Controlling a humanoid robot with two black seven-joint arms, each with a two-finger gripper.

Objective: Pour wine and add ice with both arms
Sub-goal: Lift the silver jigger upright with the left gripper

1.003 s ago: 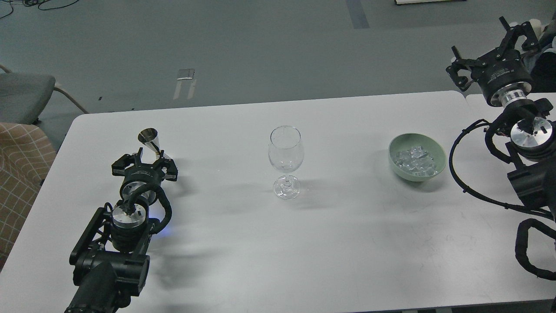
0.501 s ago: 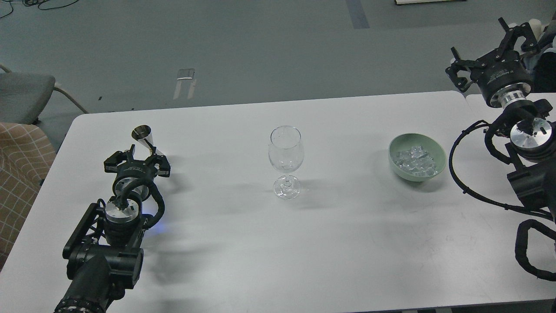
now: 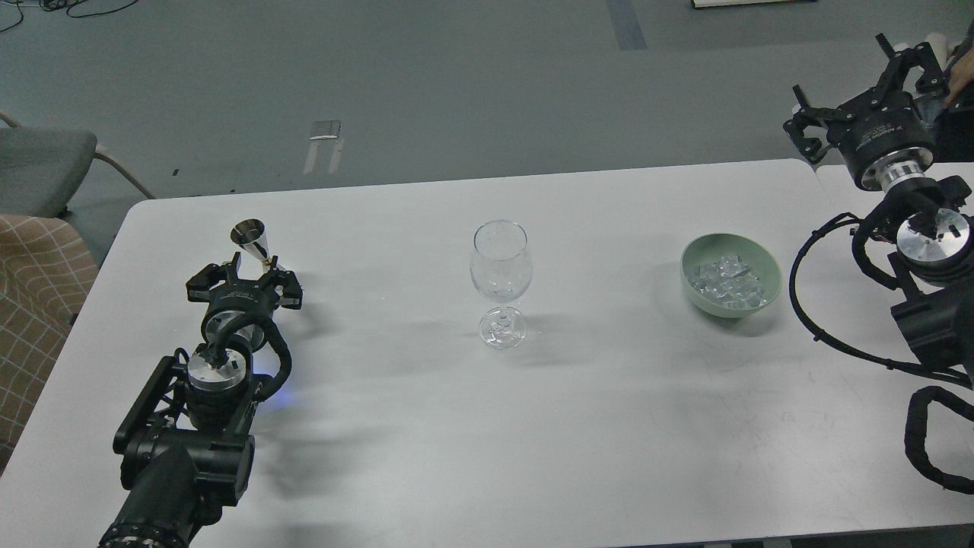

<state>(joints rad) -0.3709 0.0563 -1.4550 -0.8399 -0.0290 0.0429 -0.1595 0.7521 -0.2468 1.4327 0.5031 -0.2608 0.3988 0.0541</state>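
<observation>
The left gripper sits low over the white tabletop, its black fingers spread to either side of a small steel jigger that rises just beyond it. The jigger's lower part is hidden behind the gripper, so whether the fingers press on it or only flank it cannot be told. Well off to this gripper's right stands the wine glass, upright and apparently empty, apart from everything else.

The right gripper is raised beyond the tabletop's far right corner, its two fingers splayed wide with nothing seen between them. Below it and to its left, nearer the robot, the pale green bowl rests on the tabletop, holding the ice, a heap of small clear chunks. The bowl lies between the wine glass and the right arm, whose looping black cable hangs close beside it.
</observation>
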